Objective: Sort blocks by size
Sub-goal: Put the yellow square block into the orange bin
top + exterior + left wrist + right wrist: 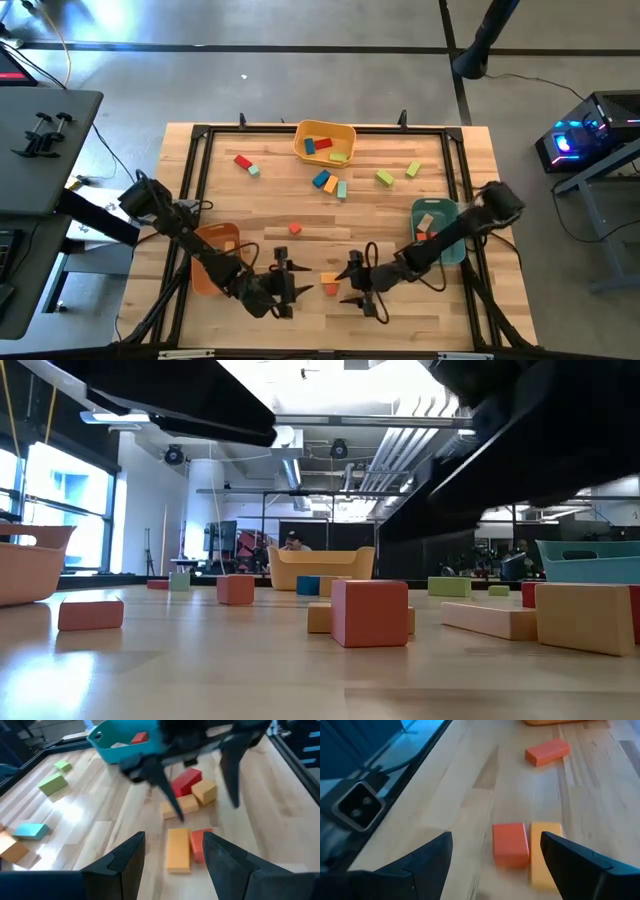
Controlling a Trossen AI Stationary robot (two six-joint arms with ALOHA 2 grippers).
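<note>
Facing each other low at the table's near edge, your two grippers have a small pair of blocks on the wood between them. Your left gripper (172,855) has its fingers (125,862) spread with nothing between them; just ahead of the tips lie a long orange-yellow block (178,850) and a red-orange block (199,845), side by side and touching. Past those, nearer the other arm's fingers, sit a red block (186,780) and two tan blocks (204,791), bunched close. Your right gripper (495,852) is spread wide too, empty, with that same red-orange block (510,843) and the yellow one beside it sitting between its fingertips, not touched by either finger. Farther ahead of the right fingers lies another red-orange block (547,751), well apart. From above, the left gripper (290,285) and right gripper (352,283) flank the pair (329,284). Well behind the right fingers is the teal bin (437,228) with a tan and a red block inside; behind the left fingers is the orange bin (215,255). Far beyond both, the yellow bin (324,141) holds a few blocks, and loose blocks are scattered near it: red and green (245,164), blue, orange, teal (329,183), two green (398,174), one red alone (295,228) mid-table.
</note>
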